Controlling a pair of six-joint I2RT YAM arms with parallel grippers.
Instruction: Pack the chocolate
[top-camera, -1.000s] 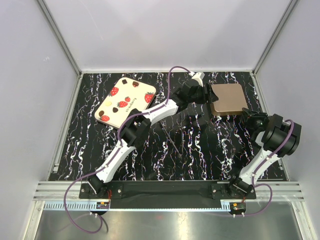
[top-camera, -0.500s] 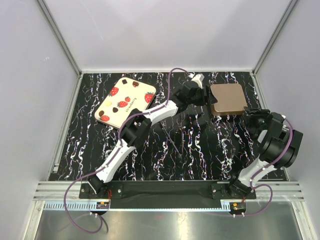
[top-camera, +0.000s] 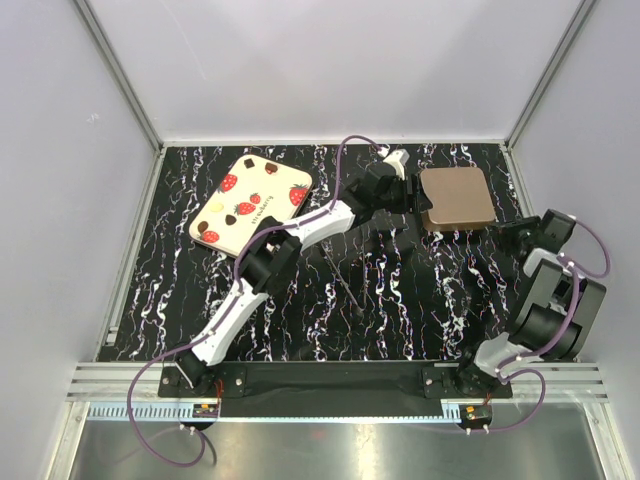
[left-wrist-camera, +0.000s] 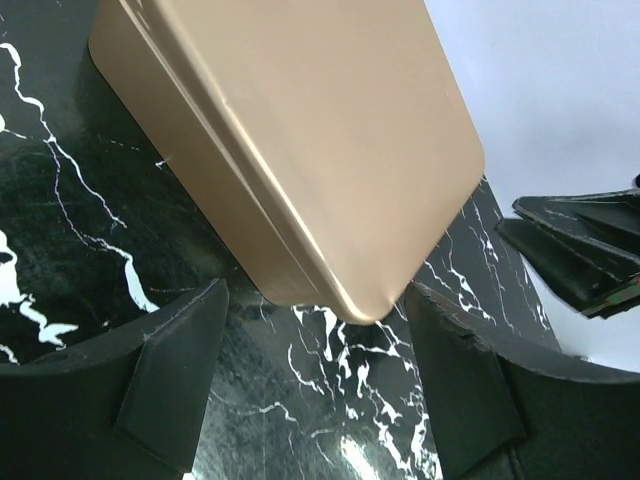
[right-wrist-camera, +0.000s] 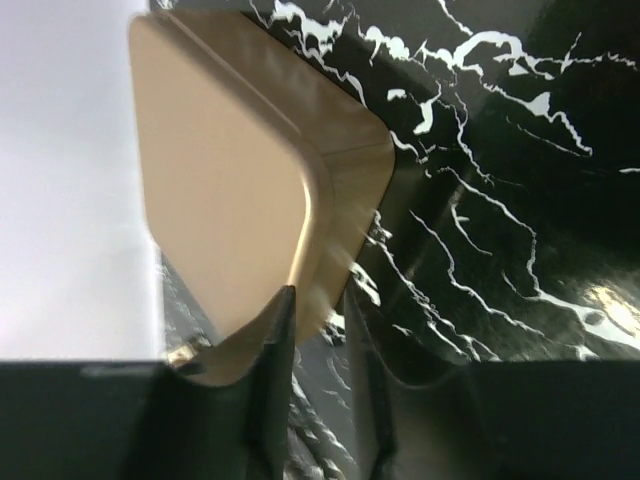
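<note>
The left tool (left-wrist-camera: 315, 335) stands released, its matte black fingers (left-wrist-camera: 170, 375) either side of one rounded corner of the chocolate tray (left-wrist-camera: 300, 130), apart from it. The right tool (right-wrist-camera: 318, 300) is nearly closed on nothing, with a slim gap showing, at another corner of the tray; contact is hard to judge. The tray is satin gold-brown metal with a seamed rim, its inside hidden. It lies on the black marbled table (top-camera: 400, 300). Well left of the tray lies a strawberry-printed lid (top-camera: 253, 198).
</note>
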